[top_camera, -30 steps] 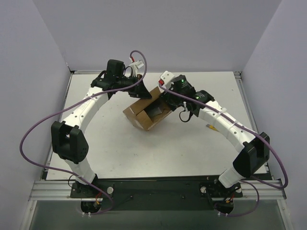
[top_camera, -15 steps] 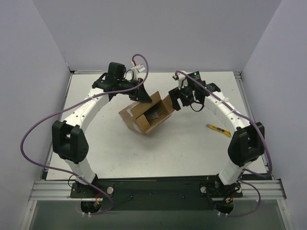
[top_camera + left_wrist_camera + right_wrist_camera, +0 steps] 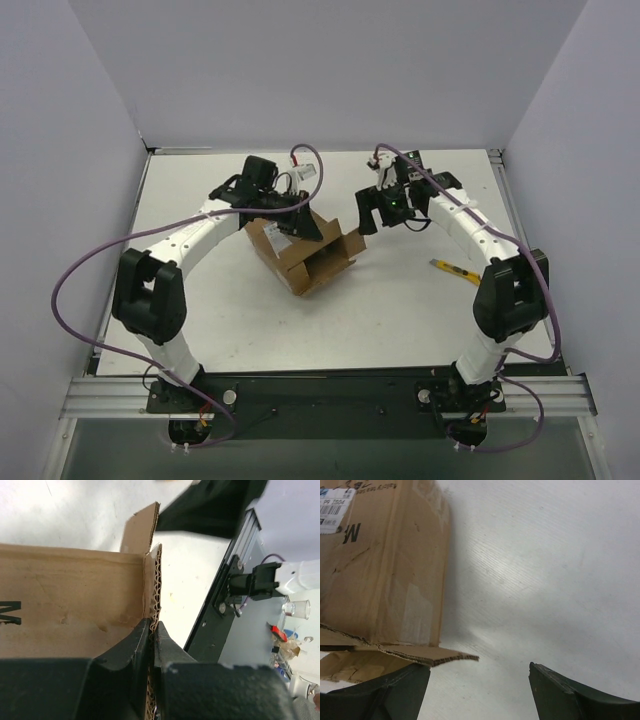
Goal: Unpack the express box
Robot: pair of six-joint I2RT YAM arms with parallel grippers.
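Left fingers pinch the box; right fingers spread.
You have one cardboard wall clamped on the left; the right hangs wide open just beside a flap. The box lies tipped near the far middle of the bench.

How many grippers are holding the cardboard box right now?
1. The left gripper is shut on a corrugated wall of the express box. The right gripper is open to the right of the box, gripping nothing.
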